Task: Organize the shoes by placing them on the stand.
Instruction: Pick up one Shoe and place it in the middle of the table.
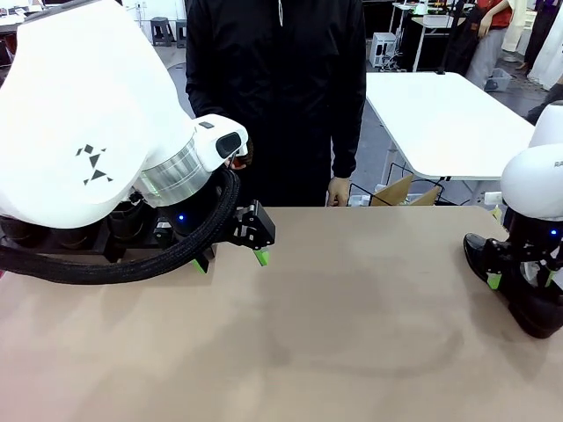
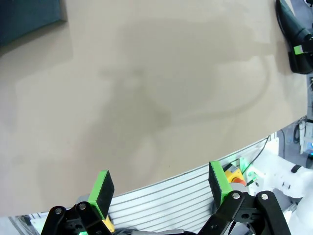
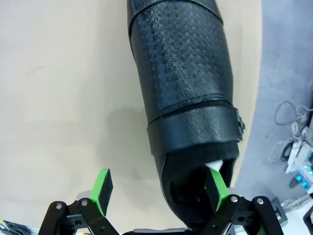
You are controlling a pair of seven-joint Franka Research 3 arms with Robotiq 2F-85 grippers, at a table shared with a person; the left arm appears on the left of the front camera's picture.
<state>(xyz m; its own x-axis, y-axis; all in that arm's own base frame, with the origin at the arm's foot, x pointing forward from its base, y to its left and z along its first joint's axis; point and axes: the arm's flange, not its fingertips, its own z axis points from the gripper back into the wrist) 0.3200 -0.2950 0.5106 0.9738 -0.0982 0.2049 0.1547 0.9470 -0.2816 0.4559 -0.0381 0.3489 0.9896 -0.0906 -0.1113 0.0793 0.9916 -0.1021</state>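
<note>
While poised over the black dress shoe (image 3: 183,93) at the bench's (image 1: 352,334) right edge, right gripper (image 3: 159,188) open wide, one green pad down inside the heel opening against the pale lining, other pad outside over bare bench, straddling the heel wall, not yet pinching. Same shoe lying flat just beside the bench rim in front view (image 1: 519,281). Left gripper (image 1: 230,260) open too, empty, hanging above bare bench near the stand (image 1: 106,251) at far left, with more dark shoes (image 1: 127,220) already up there behind the arm. Person (image 1: 273,97) standing at far side, hand (image 1: 338,190) by the bench edge. Risks as judged: thin heel wall could slip out of the pinch, shoe could tip off the near edge if nudged, glossy leather could twist in the pads during the carry across, and left arm parked in front of the stand could block the drop-off.
</note>
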